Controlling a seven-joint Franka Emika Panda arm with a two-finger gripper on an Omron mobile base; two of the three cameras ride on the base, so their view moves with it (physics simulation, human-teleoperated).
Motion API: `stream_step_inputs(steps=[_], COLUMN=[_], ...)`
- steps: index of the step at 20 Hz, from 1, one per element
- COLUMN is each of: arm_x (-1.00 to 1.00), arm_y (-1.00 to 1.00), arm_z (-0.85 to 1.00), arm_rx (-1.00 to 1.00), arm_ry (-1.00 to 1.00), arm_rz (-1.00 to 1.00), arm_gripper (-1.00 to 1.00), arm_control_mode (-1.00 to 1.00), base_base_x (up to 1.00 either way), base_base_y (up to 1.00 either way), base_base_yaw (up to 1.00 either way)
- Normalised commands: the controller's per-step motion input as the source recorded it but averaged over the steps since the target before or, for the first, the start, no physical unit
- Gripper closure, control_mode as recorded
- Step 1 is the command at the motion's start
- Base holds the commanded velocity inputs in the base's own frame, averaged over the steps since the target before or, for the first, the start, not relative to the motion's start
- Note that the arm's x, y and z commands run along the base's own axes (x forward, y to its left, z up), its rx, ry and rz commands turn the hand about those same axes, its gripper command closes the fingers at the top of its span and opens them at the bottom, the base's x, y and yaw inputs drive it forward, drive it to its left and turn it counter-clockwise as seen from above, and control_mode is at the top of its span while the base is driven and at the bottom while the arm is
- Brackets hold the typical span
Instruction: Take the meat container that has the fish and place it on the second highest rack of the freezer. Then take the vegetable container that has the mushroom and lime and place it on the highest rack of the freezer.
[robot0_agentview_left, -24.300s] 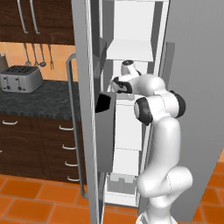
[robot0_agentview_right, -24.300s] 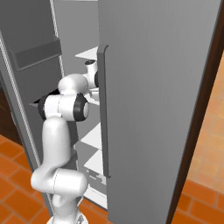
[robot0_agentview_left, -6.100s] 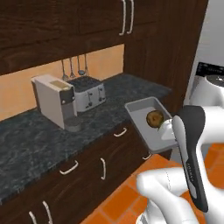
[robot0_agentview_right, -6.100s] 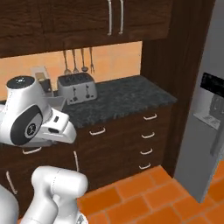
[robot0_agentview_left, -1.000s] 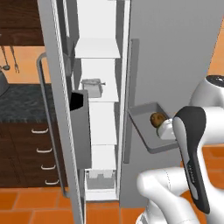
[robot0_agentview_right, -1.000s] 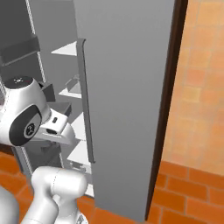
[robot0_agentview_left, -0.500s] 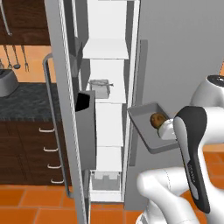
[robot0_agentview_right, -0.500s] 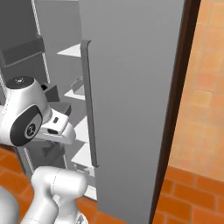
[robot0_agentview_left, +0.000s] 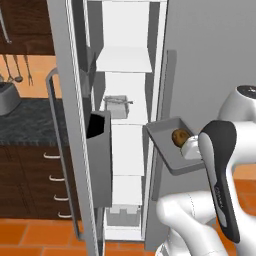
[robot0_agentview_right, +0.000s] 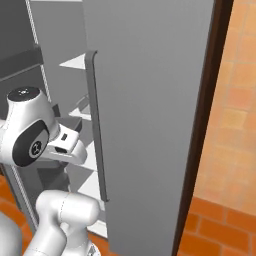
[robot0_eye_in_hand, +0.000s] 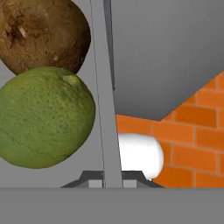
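Observation:
My gripper (robot0_eye_in_hand: 113, 181) is shut on the side wall of the grey vegetable container (robot0_agentview_left: 169, 150). The brown mushroom (robot0_eye_in_hand: 40, 31) and the green lime (robot0_eye_in_hand: 43, 117) lie together inside it. In the left base view the container hangs level, just right of the freezer's (robot0_agentview_left: 125, 150) open white interior, with the mushroom (robot0_agentview_left: 179, 136) showing above its rim. It hangs below the highest rack (robot0_agentview_left: 123, 60). A small grey meat container (robot0_agentview_left: 117, 106) with the thin fish (robot0_agentview_left: 120, 101) across its top stands on the second highest rack (robot0_agentview_left: 128, 123).
The open freezer door (robot0_agentview_left: 75, 150) with its bar handle (robot0_agentview_left: 52, 150) and a dark door bin (robot0_agentview_left: 97, 126) stands left of the interior. A closed grey door (robot0_agentview_right: 150, 125) fills the right. A dark counter (robot0_agentview_left: 25, 120) with drawers lies far left. A brick wall (robot0_agentview_right: 235, 100) is beyond.
The base has moved, so the freezer interior sits further right and larger in the left base view. The gripper still holds the vegetable container the same way.

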Motion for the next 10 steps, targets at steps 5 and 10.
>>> stream_step_inputs(steps=[5,10], arm_x=[0.0,0.0], arm_y=[0.0,0.0], arm_z=[0.0,0.0], arm_rx=[0.0,0.0], arm_ry=[0.0,0.0], arm_rz=[0.0,0.0], arm_gripper=[1.0,1.0], arm_control_mode=[1.0,1.0], base_base_x=[0.44,0.58], base_base_y=[0.33,0.1], base_base_yaw=[0.12,0.1])
